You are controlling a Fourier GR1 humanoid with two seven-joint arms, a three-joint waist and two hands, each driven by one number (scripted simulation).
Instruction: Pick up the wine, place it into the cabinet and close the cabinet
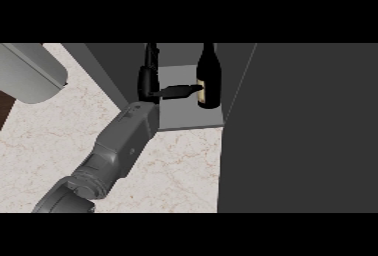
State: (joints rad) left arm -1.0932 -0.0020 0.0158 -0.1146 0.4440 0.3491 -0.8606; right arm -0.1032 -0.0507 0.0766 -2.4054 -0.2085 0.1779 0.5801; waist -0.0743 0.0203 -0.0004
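Cabinet (133,75) open, its door (303,130) swung out at view right over the marbled desk (177,165). Wine bottle (209,75) upright on the cabinet shelf (188,117). Left hand (156,82) inside, fingers extended, thumb touching the bottle, nothing gripped.

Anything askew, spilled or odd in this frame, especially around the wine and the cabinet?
Nothing stands out. The wine bottle stands upright on the cabinet shelf, nothing spilled. The left hand is beside it, thumb reaching the bottle. The cabinet door is open.
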